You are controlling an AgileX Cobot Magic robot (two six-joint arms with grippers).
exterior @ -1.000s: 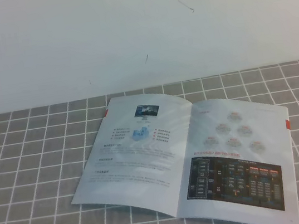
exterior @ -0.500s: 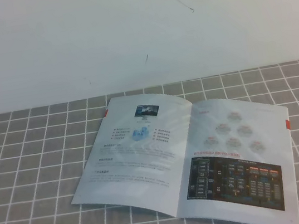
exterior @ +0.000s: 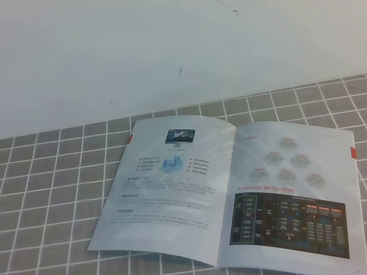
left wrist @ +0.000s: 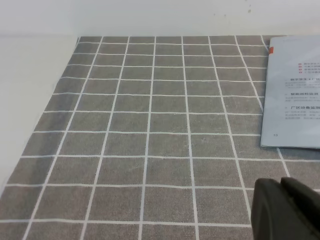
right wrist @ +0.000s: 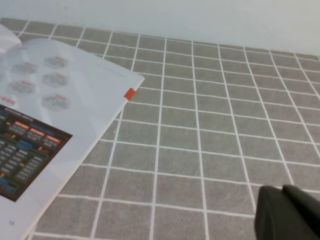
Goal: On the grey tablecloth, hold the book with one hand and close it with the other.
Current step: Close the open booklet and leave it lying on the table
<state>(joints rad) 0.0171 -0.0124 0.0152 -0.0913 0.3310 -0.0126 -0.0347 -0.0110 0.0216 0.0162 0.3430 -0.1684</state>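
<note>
hidden: left hand (left wrist: 285, 210) and right hand (right wrist: 287, 212) cropped at 5 o'clock, spread or pressed unclear
book (exterior: 230, 196): open, lower edge cut off
surface: grey tablecloth (exterior: 34, 201), white wall (exterior: 87, 48) at 12 o'clock

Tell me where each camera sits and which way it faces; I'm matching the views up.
Exterior high: above, looking down on the open book on the grey tablecloth; no arm shows.
Left wrist: low over the cloth, seeing the book's left page; left gripper tip at bottom.
Right wrist: low, seeing the right page; right gripper tip at bottom.
All share the book.
</note>
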